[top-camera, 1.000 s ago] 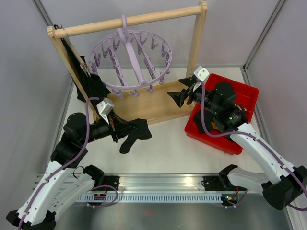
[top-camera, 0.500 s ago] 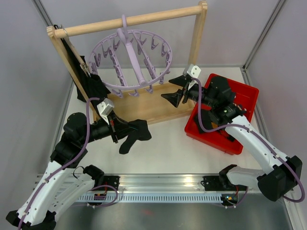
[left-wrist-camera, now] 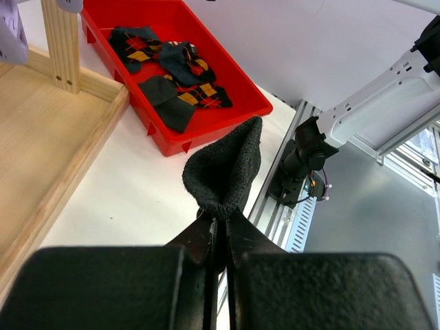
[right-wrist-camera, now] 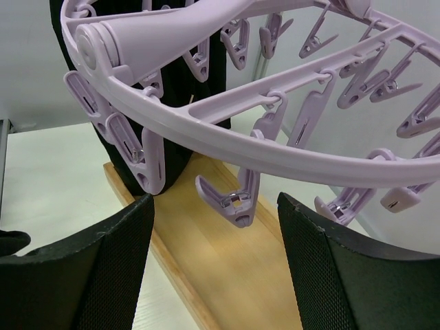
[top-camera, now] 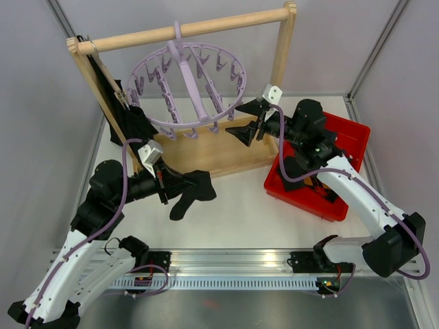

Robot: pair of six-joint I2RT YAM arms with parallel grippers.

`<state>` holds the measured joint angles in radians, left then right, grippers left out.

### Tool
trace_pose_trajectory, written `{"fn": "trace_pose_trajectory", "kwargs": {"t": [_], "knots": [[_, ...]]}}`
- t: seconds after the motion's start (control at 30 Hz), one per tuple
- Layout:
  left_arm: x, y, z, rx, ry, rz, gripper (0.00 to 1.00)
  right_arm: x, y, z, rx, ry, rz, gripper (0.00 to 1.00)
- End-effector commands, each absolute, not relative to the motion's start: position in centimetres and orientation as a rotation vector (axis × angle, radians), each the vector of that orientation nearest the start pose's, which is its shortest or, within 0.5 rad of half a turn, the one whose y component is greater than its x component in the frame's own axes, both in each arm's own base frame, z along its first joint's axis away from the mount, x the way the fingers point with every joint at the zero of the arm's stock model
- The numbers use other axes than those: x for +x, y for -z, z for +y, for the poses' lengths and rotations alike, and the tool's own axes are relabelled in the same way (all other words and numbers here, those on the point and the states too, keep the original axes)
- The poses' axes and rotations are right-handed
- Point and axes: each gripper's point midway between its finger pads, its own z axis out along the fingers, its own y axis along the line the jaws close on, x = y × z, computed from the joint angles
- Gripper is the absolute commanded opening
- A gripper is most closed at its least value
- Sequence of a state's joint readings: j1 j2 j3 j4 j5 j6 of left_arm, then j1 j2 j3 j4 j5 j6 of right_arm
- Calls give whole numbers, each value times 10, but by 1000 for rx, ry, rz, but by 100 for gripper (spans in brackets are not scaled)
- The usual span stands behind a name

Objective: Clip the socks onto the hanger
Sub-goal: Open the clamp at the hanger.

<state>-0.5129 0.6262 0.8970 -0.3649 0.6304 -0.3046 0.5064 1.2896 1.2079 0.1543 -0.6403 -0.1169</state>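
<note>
Grey walls [top-camera: 329, 41] boxing us in here.
White table [top-camera: 233, 219] underneath, wooden frame [top-camera: 233, 21] standing at the back, soft even light.

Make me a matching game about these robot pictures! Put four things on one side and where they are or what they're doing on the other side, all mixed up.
Things:
1. black sock
2. hanger
3. red tray
4. right gripper

Places or states:
A. hangs from the wooden rail
B. jaws open, close to a lilac clip
C. pinched in the left gripper
D. holds patterned socks

Pairs: 1-C, 2-A, 3-D, 4-B
</note>
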Motion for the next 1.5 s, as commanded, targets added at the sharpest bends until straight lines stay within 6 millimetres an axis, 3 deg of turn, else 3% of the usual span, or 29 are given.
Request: {"fn": "trace_pose_trajectory", "kwargs": {"t": [0.0,0.87,0.93,1.17,1.47], "knots": [[141,-353,-212,730,1106,1567,2,314,-409,294,-993,-775,1128,79],[145,-355,-213,740,1095,1579,2,328,-416,304,-986,-782,1108,78],[145,-354,-214,741,1098,1583,2,328,-417,303,-971,-786,1108,73],[145,-353,-214,740,1102,1584,2,326,-418,303,-934,-823,1107,37],[145,-352,-215,730,1112,1582,2,321,-413,300,-880,-851,1149,25]]}}
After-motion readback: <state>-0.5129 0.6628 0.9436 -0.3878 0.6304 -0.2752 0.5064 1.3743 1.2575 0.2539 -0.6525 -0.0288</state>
